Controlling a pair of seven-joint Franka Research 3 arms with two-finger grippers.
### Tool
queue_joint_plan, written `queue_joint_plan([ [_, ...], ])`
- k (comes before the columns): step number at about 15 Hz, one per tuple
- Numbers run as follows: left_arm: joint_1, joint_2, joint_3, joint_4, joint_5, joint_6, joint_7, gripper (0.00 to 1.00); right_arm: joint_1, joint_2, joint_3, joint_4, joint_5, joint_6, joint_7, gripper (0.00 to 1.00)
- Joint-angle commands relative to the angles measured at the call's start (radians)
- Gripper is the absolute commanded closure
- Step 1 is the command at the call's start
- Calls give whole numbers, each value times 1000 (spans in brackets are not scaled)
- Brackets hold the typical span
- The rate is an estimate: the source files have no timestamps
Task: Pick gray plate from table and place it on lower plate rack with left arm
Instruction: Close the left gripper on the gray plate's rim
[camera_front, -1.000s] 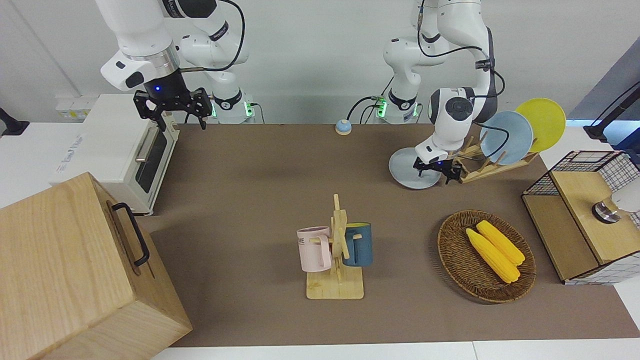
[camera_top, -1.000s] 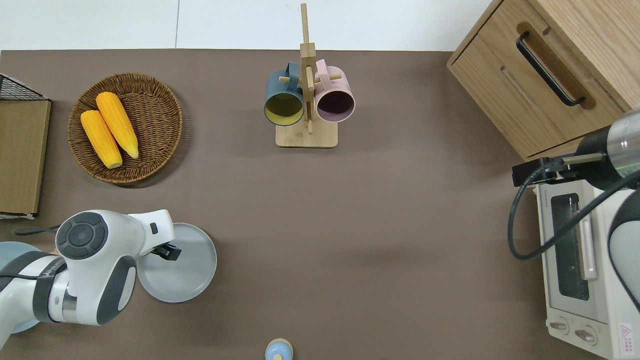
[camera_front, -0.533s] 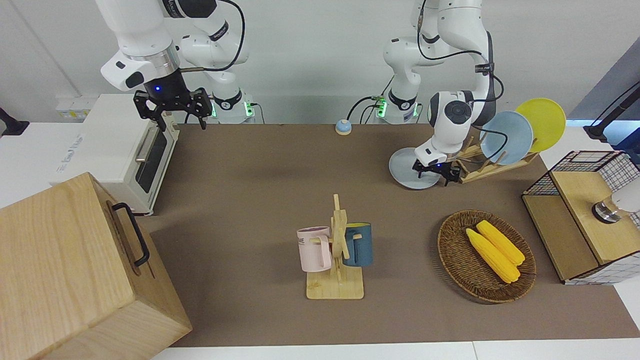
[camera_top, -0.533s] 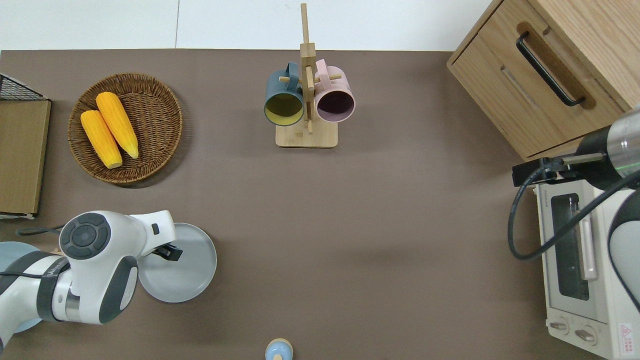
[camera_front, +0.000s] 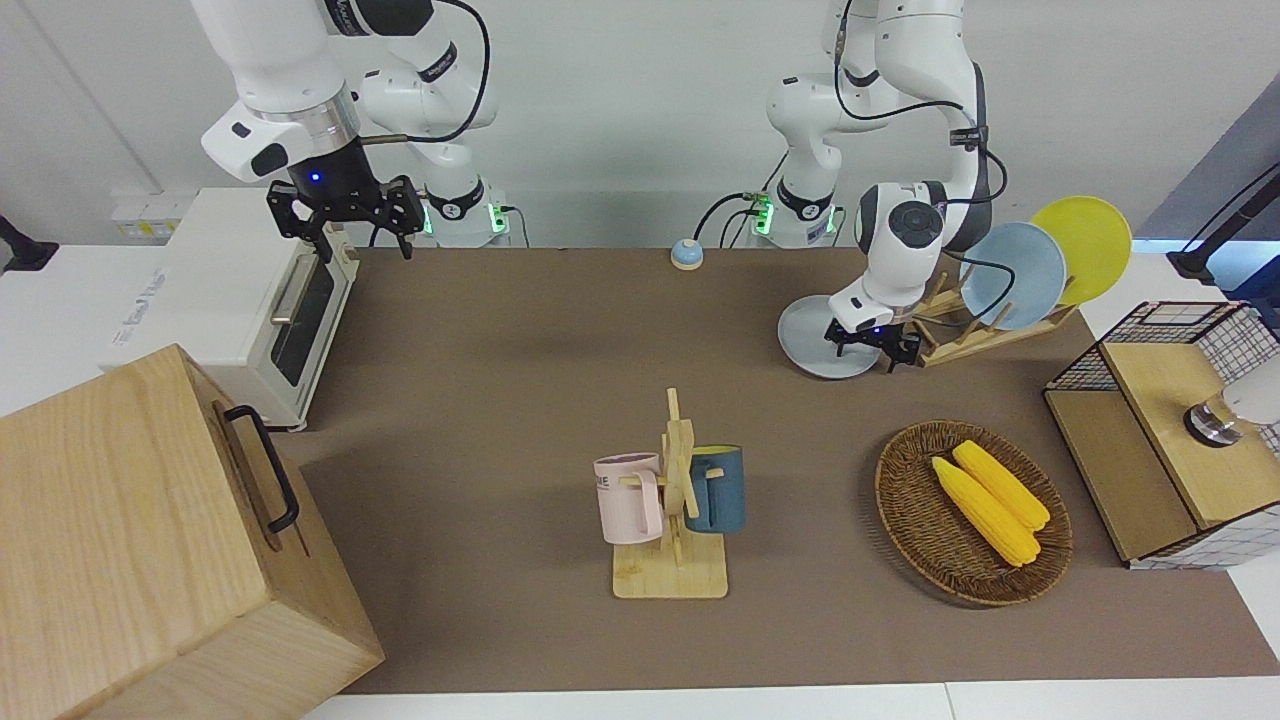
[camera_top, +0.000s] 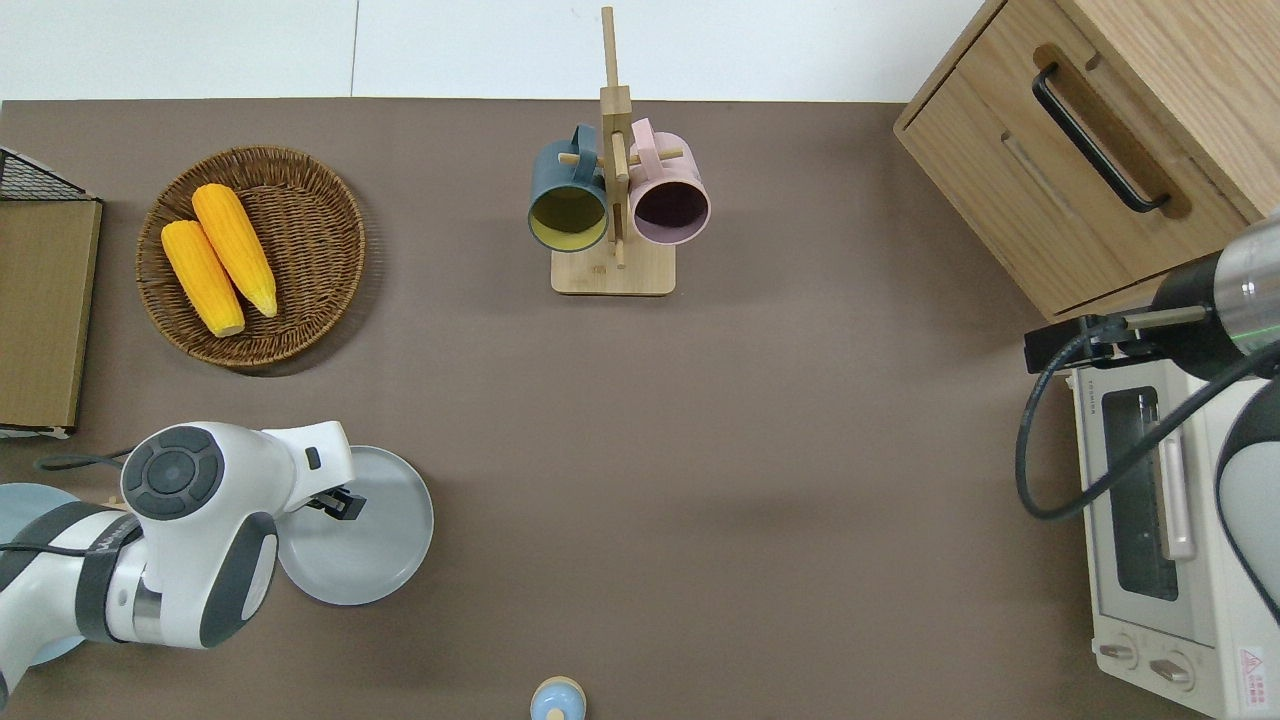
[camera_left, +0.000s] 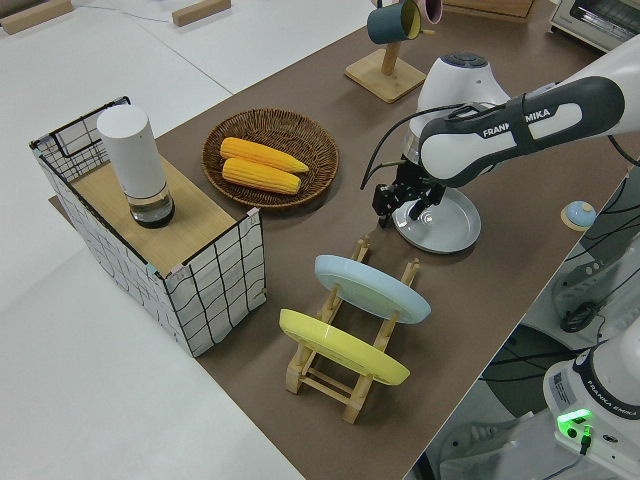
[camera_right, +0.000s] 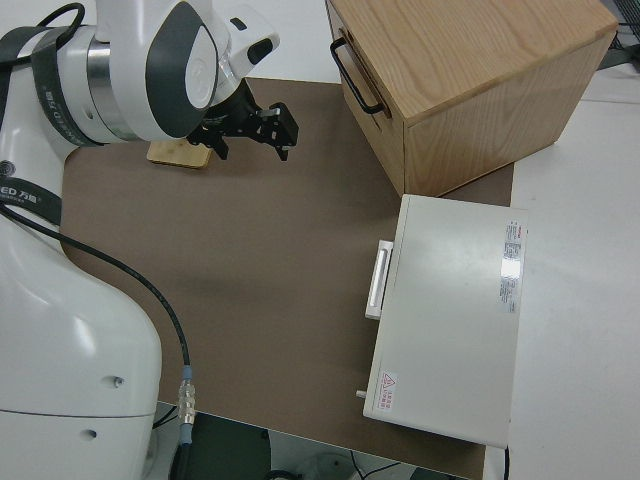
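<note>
Reaching stage: the left gripper (camera_front: 868, 349) is down at the edge of the gray plate (camera_front: 815, 340) that faces the rack, and the plate lies flat on the table (camera_top: 700, 450), so I judge the pick is only being set up.
Gripper fingers: whether the left gripper's fingers are apart or already pinching the plate rim, I cannot tell from where I stand.
Done so far: the approach to the plate, as it looks; nothing has been lifted.
Left to do: close on the rim, lift, tilt the plate upright and seat it in a free slot of the lower plate rack (camera_left: 345, 375).
Plate position: on the table just beside the low end of the rack, toward the left arm's end of the table.
Rack contents: a light-blue plate (camera_left: 370, 288) and a yellow plate (camera_left: 340, 347) stand slanted in the slots; the slots at the end nearest the gray plate look free.
Wicker basket (camera_top: 330, 250): two ears of corn (camera_top: 222, 257) lie side by side in it.
Mug stand (camera_top: 612, 270): a dark-blue mug (camera_top: 568, 195) and a pink mug (camera_top: 668, 192) hang on its pegs.
Wire crate (camera_left: 215, 270): a wooden board covers it, and a white cylinder (camera_left: 133, 160) stands on top.
Right gripper (camera_front: 347, 215): parked, fingers spread apart, holding nothing.
</note>
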Motion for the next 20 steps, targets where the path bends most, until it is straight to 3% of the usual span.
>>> queue_joint_plan([
  [1, 4, -6, 4, -22, 20, 29, -5, 857, -22, 10, 21, 20, -3, -16, 13, 17],
  [3, 3, -13, 6, -19, 20, 24, -3, 1000, -22, 10, 21, 21, -3, -16, 13, 17],
  [13, 12, -43, 11, -5, 18, -6, 7, 1000, -22, 10, 21, 20, -3, -16, 13, 17],
  [20, 18, -94, 11, 139, 18, -275, 26, 1000, -22, 10, 21, 20, -3, -16, 13, 17],
])
